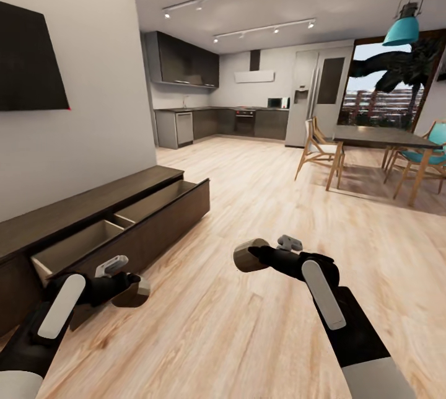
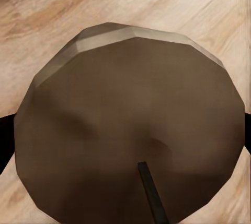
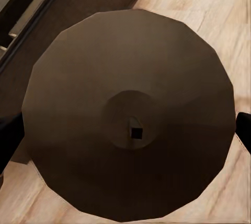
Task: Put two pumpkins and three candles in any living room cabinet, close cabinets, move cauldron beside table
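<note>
Brown wax fills both wrist views: each gripper is clamped on a stubby candle. In the left wrist view the left candle [image 2: 130, 125] shows its flat end with a dark wick leaning off centre, the black fingers [image 2: 4, 140] just peeking out at either side of it, with pale plank floor behind. In the right wrist view the right candle [image 3: 128, 112] shows a small dimple with a short wick stub in the middle, and the dark cabinet front lies behind it.

From the head view, the left gripper [image 1: 137, 292] holds its candle [image 1: 133, 292] low over the wood floor [image 1: 248, 337], just in front of the open drawer. The right gripper [image 1: 254, 256] holds the other candle [image 1: 249, 255] out over bare floor, well apart from the left one.

Beside the left arm, the long low dark-brown cabinet [image 1: 93, 207] runs along the white wall, with one wide drawer [image 1: 124, 225] pulled out, its pale beige inside split into two compartments by a divider. A black screen [image 1: 31, 58] hangs on the wall above.

Farther off stand a dark dining table [image 1: 384, 137] with wooden chairs [image 1: 319, 148], a teal lamp [image 1: 401, 27] hanging above them, and at the far end a dark kitchen [image 1: 210, 120].
</note>
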